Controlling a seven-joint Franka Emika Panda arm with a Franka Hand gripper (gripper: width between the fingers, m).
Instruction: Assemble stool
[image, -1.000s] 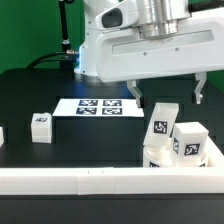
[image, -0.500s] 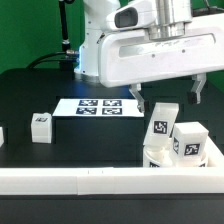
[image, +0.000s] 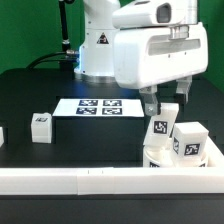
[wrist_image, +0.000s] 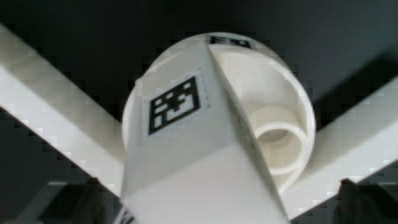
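Observation:
Two white tagged legs stand together at the exterior view's right, one (image: 162, 126) just below my gripper (image: 167, 100) and one (image: 190, 143) beside it. They rest on a white rounded part (image: 153, 156), apparently the seat, which is mostly hidden. My gripper hangs open over the nearer leg, a finger on each side of its top, without touching it. In the wrist view that leg (wrist_image: 196, 120) fills the picture with its tag and a round peg, and the dark fingers (wrist_image: 80, 198) stand at either side. A third leg (image: 41, 126) lies alone toward the exterior view's left.
The marker board (image: 98, 106) lies on the black table behind the middle. A long white border bar (image: 90, 181) runs along the front, right by the legs. Another white piece (image: 2, 136) shows at the left edge. The arm's base (image: 97, 45) stands at the back.
The hand has turned about its upright axis, so the fingers that showed wide apart now show closer together, and it has stayed over the nearer leg. The jaws stayed open.

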